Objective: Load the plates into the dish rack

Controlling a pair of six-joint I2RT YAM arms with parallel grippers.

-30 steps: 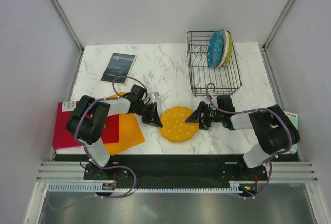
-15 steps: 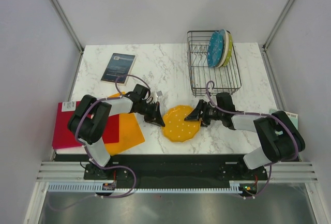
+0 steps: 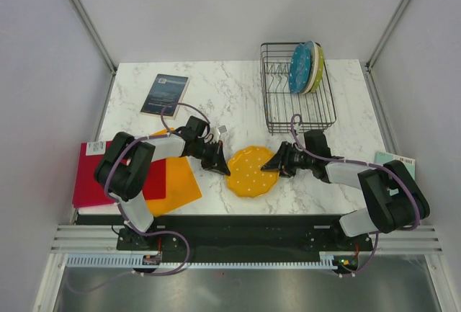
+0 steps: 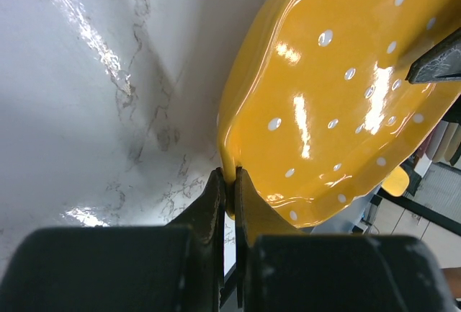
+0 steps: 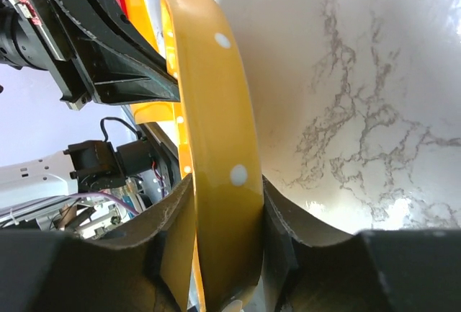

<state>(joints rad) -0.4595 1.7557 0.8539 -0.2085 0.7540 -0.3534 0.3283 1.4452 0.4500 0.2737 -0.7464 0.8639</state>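
From above, the right gripper is closing onto the right rim of the orange plate, which is sitting near-left of the dish rack.

At the left wrist, the left gripper is pinching the plate's left rim tight.

At the right wrist, fingers are now closing on both plate faces, so the handover is starting.

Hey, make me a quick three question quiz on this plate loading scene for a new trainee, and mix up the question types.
1. True or false: the left fingers are shut on the rim of the orange plate.
2. Pick one: the teal plate stands A) in the rack, B) on the book, C) on the red sheet.
3. Short answer: what do the right fingers straddle?

Key: 1 true. 2 A. 3 the orange plate's rim, on the side opposite the left fingers.
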